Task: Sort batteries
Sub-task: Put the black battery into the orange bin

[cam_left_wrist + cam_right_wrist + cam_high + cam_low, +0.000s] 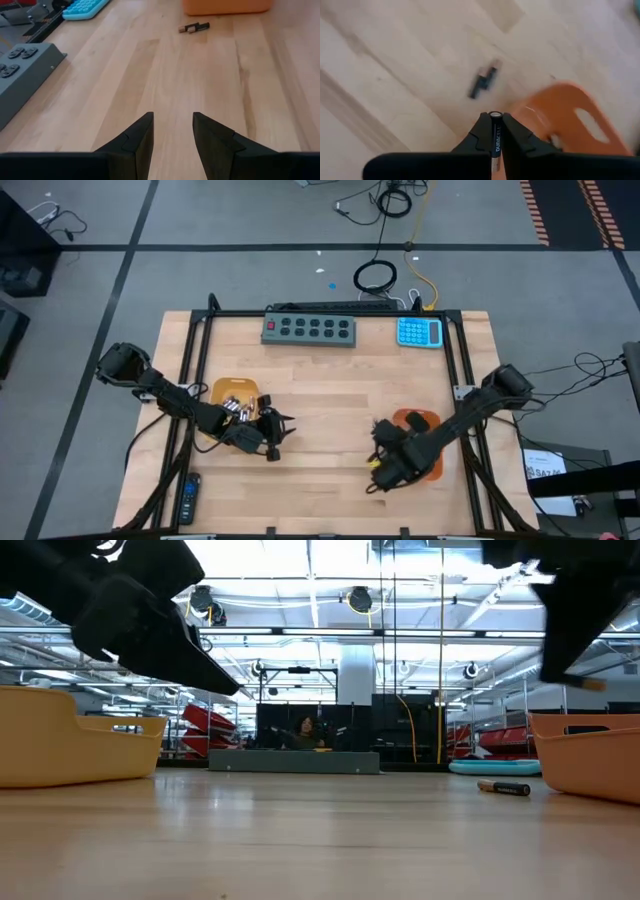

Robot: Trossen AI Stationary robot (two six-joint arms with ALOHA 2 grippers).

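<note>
Right gripper (495,131): above the table's near right part, beside the orange tray (428,420); jaws shut on a black battery (495,137) that stood up between the fingertips, lettering on its side.

Two loose batteries: dark, lying side by side on the bare wood just beside the orange tray; also seen in the left wrist view (194,28) and the low view (504,788).

Orange tray: on the table's right side, partly hidden under the right arm in the high view; contents could not be told.

Left gripper (173,131): over bare wood left of centre, just beside the yellow tray (222,389); jaws narrowly apart, nothing between them.

Yellow tray: on the table's left side, holding a cluster of batteries (236,408), silvery and dark.

Table (320,380): light wood, dark frame.

Grey power strip (309,329): at the far edge, left of centre.

Blue calculator (420,332): at the far edge, right of the strip, apart from it.

Remote (188,498): black, at the near left corner.
</note>
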